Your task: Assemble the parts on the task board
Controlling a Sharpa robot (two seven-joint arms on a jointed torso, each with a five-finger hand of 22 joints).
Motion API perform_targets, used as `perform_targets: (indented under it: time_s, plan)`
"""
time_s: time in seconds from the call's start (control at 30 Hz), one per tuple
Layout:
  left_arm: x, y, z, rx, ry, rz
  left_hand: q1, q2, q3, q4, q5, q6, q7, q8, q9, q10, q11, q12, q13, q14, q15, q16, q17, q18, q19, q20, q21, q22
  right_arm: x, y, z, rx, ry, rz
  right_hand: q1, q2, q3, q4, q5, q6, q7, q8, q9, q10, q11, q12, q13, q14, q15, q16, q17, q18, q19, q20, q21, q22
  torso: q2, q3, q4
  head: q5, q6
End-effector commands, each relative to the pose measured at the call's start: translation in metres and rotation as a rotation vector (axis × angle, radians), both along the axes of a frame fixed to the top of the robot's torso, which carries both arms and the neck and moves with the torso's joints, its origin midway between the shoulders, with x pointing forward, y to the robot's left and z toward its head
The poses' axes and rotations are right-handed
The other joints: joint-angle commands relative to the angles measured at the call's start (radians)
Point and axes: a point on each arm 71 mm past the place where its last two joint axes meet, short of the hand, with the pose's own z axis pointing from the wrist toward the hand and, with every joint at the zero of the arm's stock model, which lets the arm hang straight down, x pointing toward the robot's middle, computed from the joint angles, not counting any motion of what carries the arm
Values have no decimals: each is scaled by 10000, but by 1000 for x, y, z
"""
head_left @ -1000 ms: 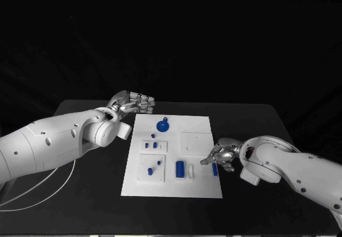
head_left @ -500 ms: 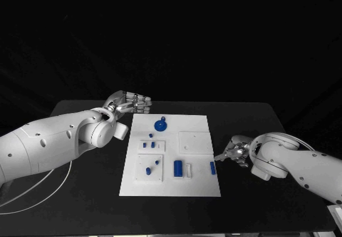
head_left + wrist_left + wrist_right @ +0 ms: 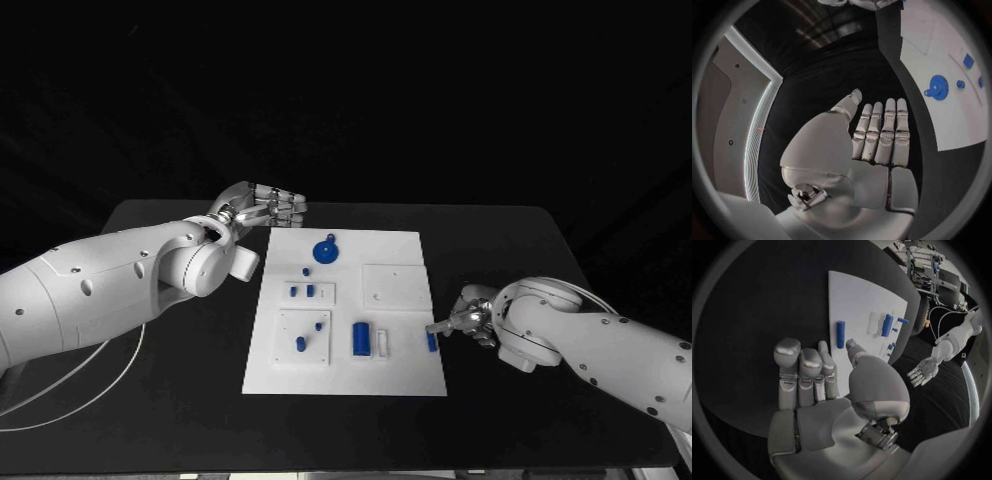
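The white task board (image 3: 405,370) lies mid-table with several blue parts on it. A round blue part (image 3: 327,252) sits at its far end, a blue block (image 3: 362,339) and a white bar (image 3: 384,344) near its front. A short blue bar (image 3: 431,341) lies flat by the board's right edge. My right hand (image 3: 464,318) hovers just right of that edge, fingers bent, holding nothing; its thumb (image 3: 856,348) points at the blue bar (image 3: 841,334). My left hand (image 3: 264,208) stays off the board's far left corner, fingers (image 3: 879,132) straight and together, nothing in it.
Two small square plates (image 3: 326,295) (image 3: 323,353) on the board's left half carry small blue pegs, and a plain square plate (image 3: 394,285) lies right of them. A white cable (image 3: 108,372) curls on the black table at the left.
My right hand drew back to the right off the board's edge, then came in a little again toward the blue bar, which stays flat. The left hand has hardly moved.
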Motion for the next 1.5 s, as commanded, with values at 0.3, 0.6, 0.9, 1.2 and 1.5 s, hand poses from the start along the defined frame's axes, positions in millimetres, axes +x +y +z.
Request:
perform_targets:
  time_s: [0.3,0.6,0.9,1.2,1.5]
  plan:
    - [-1,-2,0,-25,-6,-192,23,61,-3,40,22,-67,-5,3,2,-31,-24,-8,-6,-58,16,3,-1,47,33,32,-32,-15,-5,11,-16,-310,564,497,122,-158,-17,175,-105,-31,7,3,5,-39,27,-55,-15,-3,77,22,0,-20,517,52,-66,-17,-5,4,-14,54,-31]
    - [-1,-2,0,-23,9,-205,23,61,-3,40,22,-67,-5,3,2,-31,-24,-8,-6,-58,16,3,-1,47,33,32,-32,-15,-7,20,-22,-178,550,555,363,687,-115,-1047,-5,135,-19,-7,-3,-11,8,-8,10,11,78,16,1,-27,518,65,-57,-1,0,16,-11,62,-43]
    - [-1,-1,-1,-12,29,-192,23,61,-3,40,22,-67,-5,3,2,-31,-24,-8,-6,-58,16,3,-1,47,33,32,-32,-15,-5,17,-24,-83,311,186,783,1442,1800,-2743,1675,484,-126,4,46,-24,-97,-29,10,16,26,-11,-33,-88,520,11,-7,29,-4,14,-24,67,-49]
    - [-1,0,-1,-1,37,-169,21,71,-21,52,25,-87,-1,0,1,-44,-19,-8,-6,-58,17,4,0,49,35,33,-32,-16,-4,10,-24,79,118,-295,367,1520,2633,-3242,1610,733,-177,6,324,53,-123,-49,-6,17,21,-21,-86,-104,520,9,21,61,-5,19,-24,62,-41]
    - [-2,2,-1,11,44,-141,21,71,-21,52,25,-87,-1,0,1,-44,-19,-8,-6,-58,17,4,0,49,35,33,-32,-16,-7,3,-10,310,-231,-508,259,1432,2877,-3274,1607,854,-216,7,374,120,-157,-90,-30,19,8,-36,-137,-110,528,-5,39,66,-11,8,-27,98,-36]
